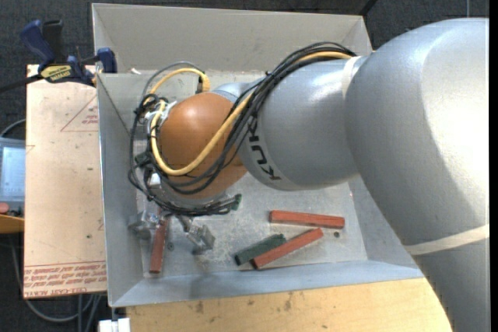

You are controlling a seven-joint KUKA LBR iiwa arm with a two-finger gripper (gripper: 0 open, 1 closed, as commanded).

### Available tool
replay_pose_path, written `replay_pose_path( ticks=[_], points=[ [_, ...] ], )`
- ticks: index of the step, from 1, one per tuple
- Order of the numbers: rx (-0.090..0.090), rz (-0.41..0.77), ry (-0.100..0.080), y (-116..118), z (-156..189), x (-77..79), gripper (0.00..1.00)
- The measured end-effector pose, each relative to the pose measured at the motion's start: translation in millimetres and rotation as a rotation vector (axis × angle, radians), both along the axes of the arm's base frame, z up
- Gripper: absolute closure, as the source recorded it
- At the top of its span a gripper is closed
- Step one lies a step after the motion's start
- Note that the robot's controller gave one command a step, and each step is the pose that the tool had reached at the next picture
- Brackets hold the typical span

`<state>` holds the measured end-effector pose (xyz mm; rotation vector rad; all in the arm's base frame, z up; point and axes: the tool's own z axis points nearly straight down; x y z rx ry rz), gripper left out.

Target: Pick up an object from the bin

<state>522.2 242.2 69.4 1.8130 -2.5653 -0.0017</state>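
poised with gripper (171,233) released astride one end of a red-brown stick (157,256), green stick (261,249) off toward the arm.

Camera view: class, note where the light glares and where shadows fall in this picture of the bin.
Camera view: soft glare streaks the grey arm and sheens the orange cover; the bin has a brightly lit far wall; dim shadow lies under the cover, around the gripper and the left reddish stick; the right reddish stick lies in even light.
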Motion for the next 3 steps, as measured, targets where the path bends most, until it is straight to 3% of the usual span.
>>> replay_pose_path(
  ticks=[1, 2, 3],
  points=[
    [0.001, 0.0, -0.001, 0.5, 0.0, 0.1, 1.0],
    [0.005, -0.003, -0.01, 2.0, 113.0, 2.1, 1.0],
    [0.003, -0.006, -0.004, 3.2, 124.9, 2.7, 1.0]
  ],
)
